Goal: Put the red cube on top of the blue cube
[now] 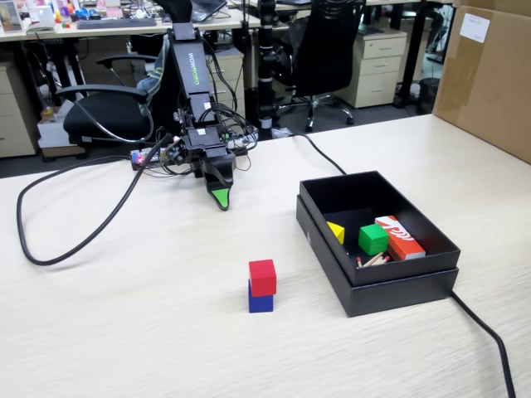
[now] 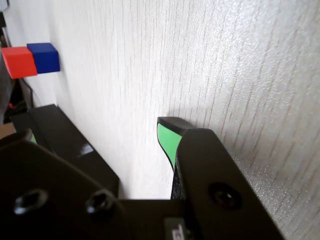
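Red cube (image 1: 262, 275): matte, plain, sitting squarely on the blue cube (image 1: 260, 302), faces nearly flush; the stack stands near the table's middle in the fixed view.
Blue cube: matte, deep blue, resting on the table.
Table (image 1: 124, 332): pale wood grain with fine streaks.
Box (image 1: 398, 282): black, rectangular, shallow, at 3 o'clock from the stack, apart from it; it holds a green cube (image 1: 372, 239), a yellow wedge (image 1: 335, 231) and a red-and-white carton (image 1: 399, 236).
Arm: black, folded low at 11 o'clock from the stack, well apart from it.
Gripper (image 1: 221, 199): green-tipped, pointing down at the table; both tips show, and its jaws are apart.
Cable (image 1: 83, 240): black, looping across the table at 9 o'clock.
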`<state>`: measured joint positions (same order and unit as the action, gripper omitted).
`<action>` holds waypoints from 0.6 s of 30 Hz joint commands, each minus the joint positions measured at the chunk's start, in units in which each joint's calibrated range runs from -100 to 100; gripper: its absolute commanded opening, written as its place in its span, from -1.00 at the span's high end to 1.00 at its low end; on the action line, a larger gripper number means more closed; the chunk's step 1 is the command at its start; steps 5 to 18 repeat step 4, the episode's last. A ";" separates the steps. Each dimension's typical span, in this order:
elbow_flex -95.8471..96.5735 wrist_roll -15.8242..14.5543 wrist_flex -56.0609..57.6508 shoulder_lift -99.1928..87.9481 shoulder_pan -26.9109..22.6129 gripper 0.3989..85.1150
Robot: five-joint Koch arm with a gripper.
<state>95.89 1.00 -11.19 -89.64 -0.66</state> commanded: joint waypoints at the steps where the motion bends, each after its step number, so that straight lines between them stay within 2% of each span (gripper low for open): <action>1: 0.39 0.20 0.69 0.20 0.00 -0.13; 18: 0.39 0.15 0.69 0.20 0.00 -0.13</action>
